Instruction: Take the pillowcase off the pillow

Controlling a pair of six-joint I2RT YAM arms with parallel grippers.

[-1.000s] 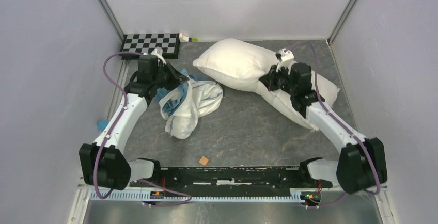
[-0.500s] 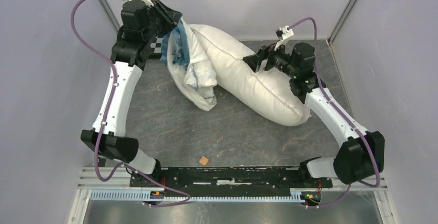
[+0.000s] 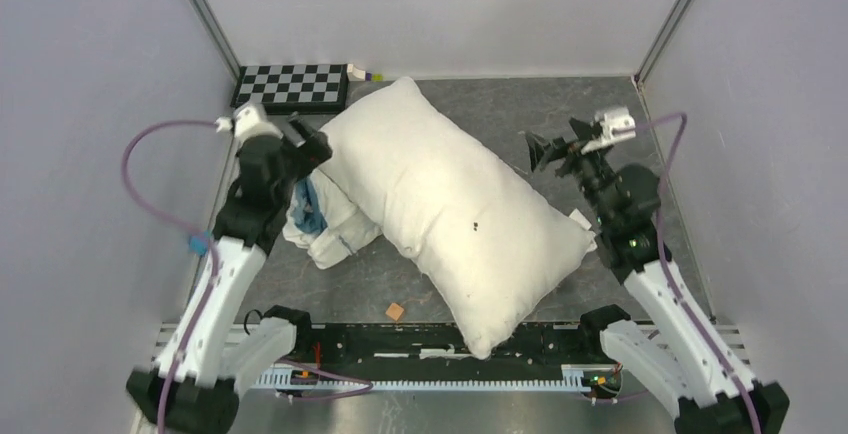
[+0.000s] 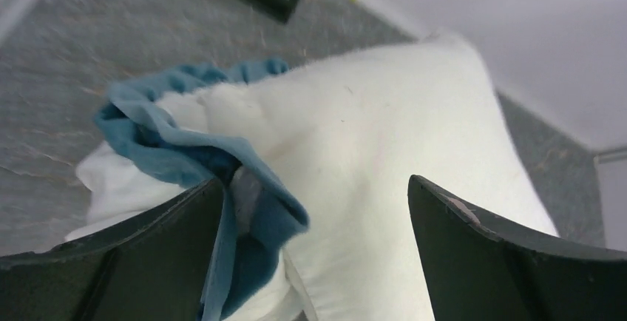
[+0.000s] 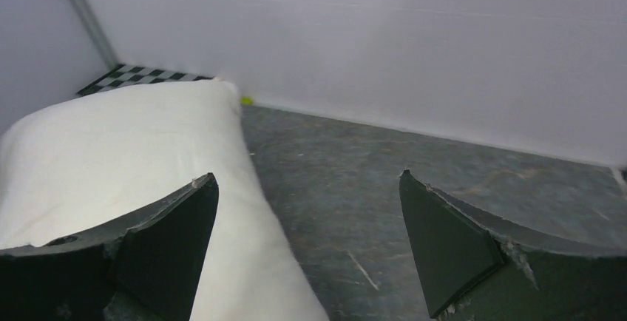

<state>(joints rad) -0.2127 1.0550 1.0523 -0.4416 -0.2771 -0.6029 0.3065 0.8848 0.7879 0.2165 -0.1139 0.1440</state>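
The pillow point(image 3: 450, 204), plump and plain white, lies bare and diagonal across the middle of the floor. The pillowcase point(image 3: 325, 224) sits crumpled against its left side, white with blue trim showing. My left gripper point(image 3: 305, 146) hovers over that heap with its jaws open. In the left wrist view the blue ruffle point(image 4: 185, 151) drapes against my left finger, with the pillow point(image 4: 384, 136) behind my left gripper point(image 4: 314, 180). My right gripper point(image 3: 545, 149) stands open, clear of the pillow's right side. The right wrist view shows my right gripper point(image 5: 307, 177) over bare floor, beside the pillow point(image 5: 118, 158).
A checkerboard point(image 3: 292, 84) lies at the back left, with a small yellow-green item point(image 3: 362, 74) beside it. A small brown cube point(image 3: 396, 311) sits near the front rail. Grey walls close in on three sides.
Both grippers have opened. The left arm, raised high with the pillowcase half a second ago, has come down. The pillow now lies flat and bare; the right arm has drawn back to the right.
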